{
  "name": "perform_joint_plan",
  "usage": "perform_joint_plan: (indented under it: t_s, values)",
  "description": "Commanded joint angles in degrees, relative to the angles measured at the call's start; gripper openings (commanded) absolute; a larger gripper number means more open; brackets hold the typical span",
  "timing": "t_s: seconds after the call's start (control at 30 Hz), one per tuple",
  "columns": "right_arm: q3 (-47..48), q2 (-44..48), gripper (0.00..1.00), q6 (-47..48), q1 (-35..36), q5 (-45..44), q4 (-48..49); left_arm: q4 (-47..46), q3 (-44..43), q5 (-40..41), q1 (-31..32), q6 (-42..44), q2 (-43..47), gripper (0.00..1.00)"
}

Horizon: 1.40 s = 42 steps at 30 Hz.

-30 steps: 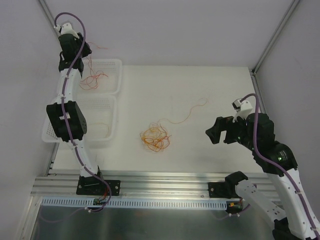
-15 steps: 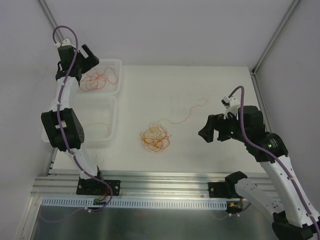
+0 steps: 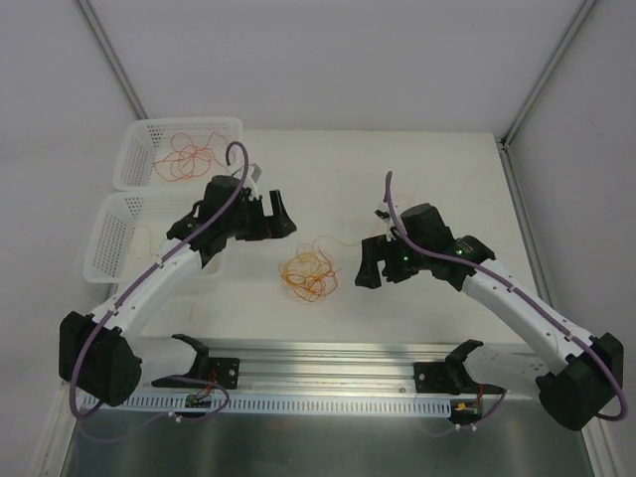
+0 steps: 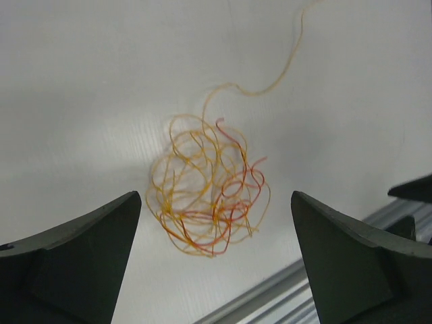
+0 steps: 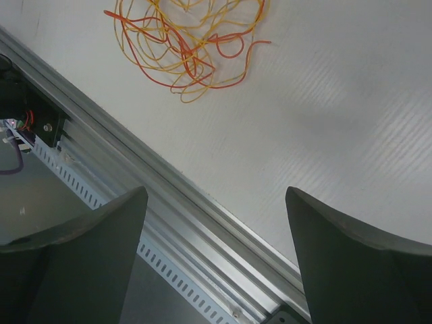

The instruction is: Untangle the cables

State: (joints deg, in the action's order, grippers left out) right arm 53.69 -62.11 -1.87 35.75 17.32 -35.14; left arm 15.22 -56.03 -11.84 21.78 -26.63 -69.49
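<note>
Now the tangle of cables (image 3: 308,275) lies on the table (image 3: 417,169), between the two grippers. The left gripper (image 3: 274,215) is pointed at it, wide open, and nothing is held in the jaws. The right gripper (image 3: 370,266) is also spread wide and empty, just beside the tangle. Probably the free end (image 4: 270,89) should be pinched alone and drawn out slowly, while the bundle is pressed down.
</note>
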Motion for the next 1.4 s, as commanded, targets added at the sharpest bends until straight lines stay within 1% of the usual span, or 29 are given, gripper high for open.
perform_joint_plan:
  t_s: [0.0, 0.1, 0.13, 0.17, 0.2, 0.23, 0.27, 0.37, 0.43, 0.5, 0.53, 0.6, 0.63, 0.73, 0.8, 0.83, 0.87, 0.93, 0.97, 1.03, 1.07, 1.1, 1.23, 1.37]
  values:
    - [-2.01, -2.66, 0.86, -4.01, 1.69, 1.22, 8.58, 2.79, 4.43, 4.62, 6.06, -0.01, 6.03, 0.93]
    - [-3.32, -5.04, 0.81, -6.12, 2.22, 2.36, 12.28, 2.97, 6.63, 4.80, 10.90, 5.96, 7.44, 0.93]
    - [-3.50, -6.09, 0.79, -6.39, 2.31, 2.63, 12.89, 2.97, 7.07, 5.76, 12.39, 10.94, 7.62, 0.93]
    - [-3.68, -6.53, 0.79, -6.74, 2.48, 2.89, 13.77, 2.97, 7.16, 6.29, 14.06, 13.86, 7.53, 0.93]
    - [-3.77, -6.88, 0.77, -6.83, 2.92, 3.07, 13.95, 2.97, 7.25, 7.08, 17.04, 16.67, 7.36, 0.92]
    - [-3.77, -7.41, 0.77, -6.75, 3.19, 3.07, 14.13, 2.97, 7.42, 8.13, 18.46, 21.23, 7.18, 0.91]
    - [-3.77, -8.11, 0.77, -6.74, 3.45, 3.07, 14.30, 2.97, 7.43, 8.58, 19.34, 23.27, 6.48, 0.89]
    - [-4.21, -8.47, 0.75, -6.83, 4.33, 2.81, 14.83, 2.88, 7.17, 7.97, 19.97, 27.76, 3.93, 0.82]
    - [-4.82, -8.29, 0.75, -7.10, 4.42, 2.54, 15.10, 2.97, 6.73, 7.53, 19.97, 30.57, 2.62, 0.75]
    - [-5.26, -8.03, 0.75, -7.27, 4.59, 2.45, 15.36, 2.97, 6.29, 7.53, 19.97, 32.16, 0.24, 0.72]
    - [-5.44, -7.86, 0.75, -7.36, 4.68, 2.37, 15.36, 3.14, 6.02, 7.53, 19.97, 33.47, -1.16, 0.67]
    - [-5.97, -7.42, 0.74, -7.36, 4.77, 2.45, 15.36, 3.32, 5.67, 6.05, 19.97, 34.71, -2.39, 0.63]
    - [-6.05, -7.33, 0.74, -7.45, 4.68, 2.37, 15.27, 3.50, 5.41, 5.43, 19.97, 35.68, -3.44, 0.59]
    - [-6.41, -7.06, 0.74, -7.36, 4.86, 2.45, 15.45, 3.94, 4.97, 3.93, 19.97, 36.91, -5.47, 0.53]
    - [-6.49, -7.15, 0.73, -7.27, 4.86, 2.45, 15.45, 4.11, 4.79, 4.45, 19.88, 37.35, -6.53, 0.51]
    - [-6.49, -7.41, 0.73, -7.27, 4.86, 2.54, 15.62, 4.29, 4.53, 4.37, 19.88, 37.62, -7.40, 0.49]
    - [-6.41, -7.50, 0.73, -7.36, 4.95, 2.63, 15.80, 4.46, 4.35, 4.19, 19.88, 37.62, -7.76, 0.44]
    - [-6.32, -8.11, 0.73, -7.45, 4.95, 2.63, 16.24, 4.55, 3.91, 2.71, 19.97, 37.27, -8.63, 0.38]
    - [-6.32, -8.29, 0.73, -7.45, 4.95, 2.72, 16.59, 4.55, 3.82, 2.35, 19.97, 37.27, -8.99, 0.30]
    - [-6.32, -9.25, 0.73, -7.53, 5.03, 2.72, 17.72, 4.55, 3.39, 1.56, 19.97, 36.65, -9.34, 0.20]
    - [-6.32, -9.87, 0.73, -8.06, 4.95, 2.89, 18.25, 4.47, 3.30, 1.20, 19.97, 36.57, -9.34, 0.07]
    - [-6.23, -10.22, 0.73, -8.32, 5.03, 3.07, 18.70, 4.55, 3.21, 0.94, 19.88, 36.04, -9.00, 0.01]
    - [-5.88, -12.94, 0.73, -10.61, 5.03, 4.56, 24.13, 4.73, 2.51, -2.48, 19.88, 32.88, -5.92, 0.00]
    - [-4.21, -18.38, 0.73, -11.75, 5.73, 5.97, 28.54, 4.64, 1.28, -5.04, 19.97, 27.87, -1.71, 0.00]
